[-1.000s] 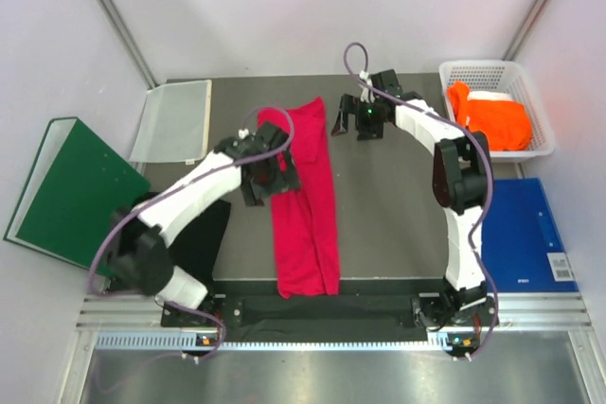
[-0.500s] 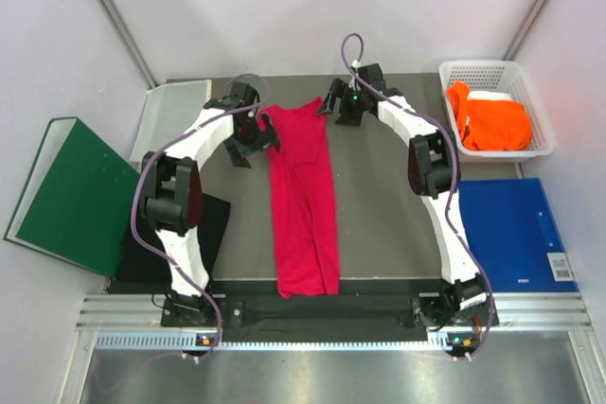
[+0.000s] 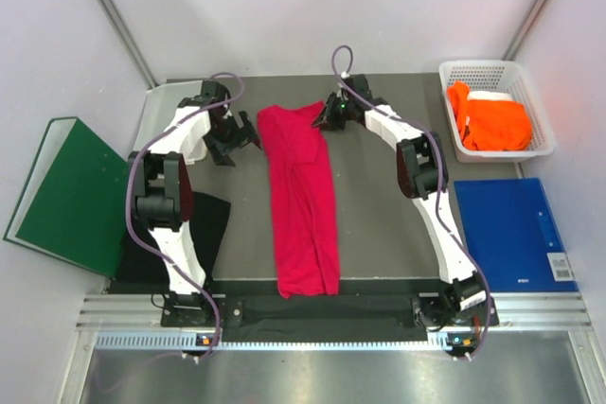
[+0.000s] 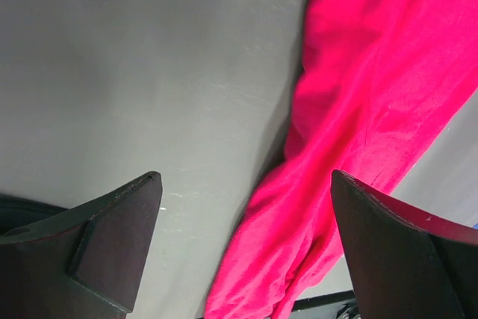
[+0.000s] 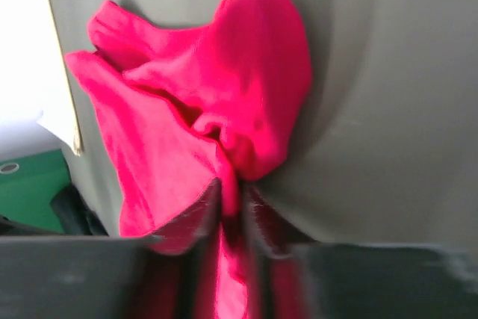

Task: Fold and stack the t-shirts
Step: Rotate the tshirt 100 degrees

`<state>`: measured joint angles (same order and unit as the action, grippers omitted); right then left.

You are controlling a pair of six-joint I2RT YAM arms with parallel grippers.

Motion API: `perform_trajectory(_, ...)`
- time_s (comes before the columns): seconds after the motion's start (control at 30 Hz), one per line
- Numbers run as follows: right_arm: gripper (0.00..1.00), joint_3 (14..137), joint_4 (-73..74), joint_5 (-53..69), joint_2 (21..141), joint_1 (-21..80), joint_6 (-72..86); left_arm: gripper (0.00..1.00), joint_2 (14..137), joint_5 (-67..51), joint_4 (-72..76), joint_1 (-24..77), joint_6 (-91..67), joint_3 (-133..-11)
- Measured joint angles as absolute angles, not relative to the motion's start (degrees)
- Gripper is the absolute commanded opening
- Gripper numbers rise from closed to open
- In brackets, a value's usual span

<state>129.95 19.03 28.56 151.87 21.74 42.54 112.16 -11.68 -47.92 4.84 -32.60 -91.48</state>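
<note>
Top camera overhead, wide; wrist cameras close, downward; all share crimson-pink t-shirt [image 3: 303,198].

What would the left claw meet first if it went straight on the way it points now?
Probably the grey table, right beside the edge of the crimson shirt. The left claw is open, and depth is unclear.

Crimson-pink t-shirt [image 3: 303,205] lies folded lengthwise, orange t-shirt [image 3: 492,125] bunched, black t-shirt [image 3: 210,224] flat
</note>
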Motion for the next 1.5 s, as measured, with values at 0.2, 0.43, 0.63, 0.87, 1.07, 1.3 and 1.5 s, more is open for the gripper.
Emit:
perform_trajectory(0.2, 0.0, 130.2, 18.4, 28.1, 152.6, 22.3, 44.9, 0.99, 113.1, -13.6, -48.0, 2.1, -31.2, -91.7)
perform_trajectory(0.43, 0.0, 129.2, 16.6, 26.1, 152.1, 19.2, 46.4, 0.99, 113.2, -17.8, -45.4, 2.0, -31.1, -89.0)
perform_trajectory(0.63, 0.02, 129.9, 15.6, 23.3, 152.2, 14.1, 47.1, 0.99, 113.2, -21.1, -44.8, 2.2, -30.4, -86.3)
perform_trajectory(0.87, 0.72, 131.7, 13.9, 20.2, 152.5, 10.7, 48.4, 0.99, 112.0, -24.8, -42.9, 2.6, -29.0, -84.3)
perform_trajectory(1.07, 0.99, 127.4, 11.7, 21.0, 148.7, 10.4, 45.1, 0.99, 111.8, -28.6, -42.2, 4.9, -26.9, -83.4)
perform_trajectory(1.3, 1.0, 97.3, 18.2, 23.2, 126.1, 10.7, 35.8, 0.99, 108.9, -29.8, -41.4, 9.1, -25.6, -73.9)
perform_trajectory(1.5, 0.68, 72.4, 25.7, 27.5, 105.5, 13.2, 29.3, 0.96, 101.4, -30.2, -41.6, 9.6, -28.0, -61.2)
